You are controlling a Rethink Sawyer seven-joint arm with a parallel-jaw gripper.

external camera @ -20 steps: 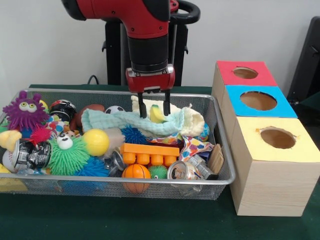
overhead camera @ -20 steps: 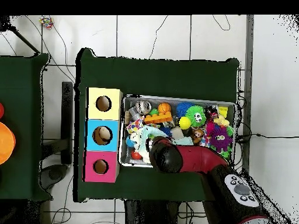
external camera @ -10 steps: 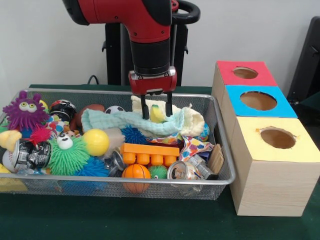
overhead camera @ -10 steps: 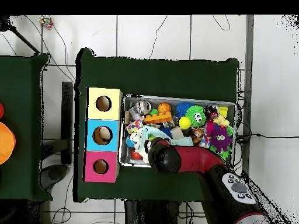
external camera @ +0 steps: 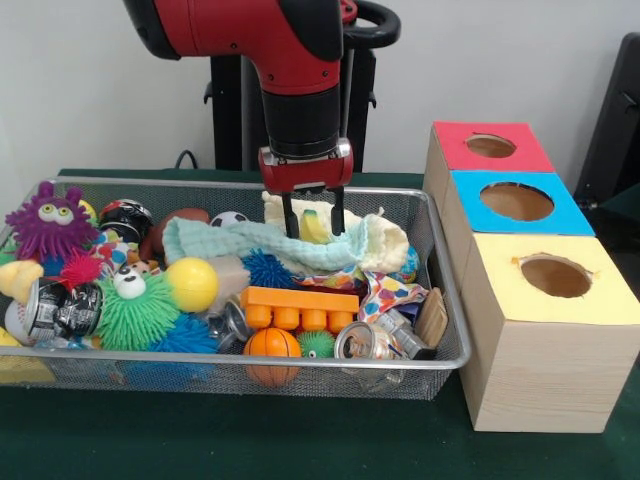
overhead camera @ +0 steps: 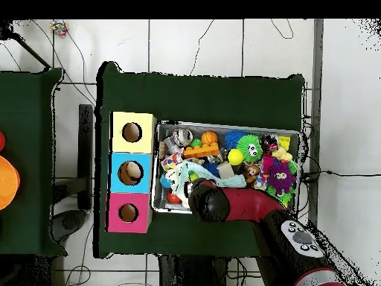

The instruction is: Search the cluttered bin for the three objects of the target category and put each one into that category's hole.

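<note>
My gripper [external camera: 314,228] hangs open at the back of the wire bin [external camera: 440,300], its two black fingers [external camera: 291,218] straddling a small yellow toy [external camera: 316,236]. That toy lies on a cream cloth [external camera: 385,240], beside a mint-green cloth [external camera: 250,243]. Whether the fingers touch the toy I cannot tell. In the overhead view the red arm [overhead camera: 223,202] hides the gripper. Right of the bin stand three boxes with round holes: red [external camera: 490,146], blue [external camera: 517,201] and yellow [external camera: 555,276].
The bin holds a purple fuzzy monster [external camera: 48,222], a green spiky ball [external camera: 135,310], a yellow ball [external camera: 192,284], an orange brick [external camera: 298,307], a small basketball [external camera: 271,345] and crushed cans [external camera: 370,342]. A black stand [overhead camera: 85,156] lies beyond the boxes.
The gripper has barely moved, and its fingers still sit on either side of the yellow toy. The bin's contents have not moved.
</note>
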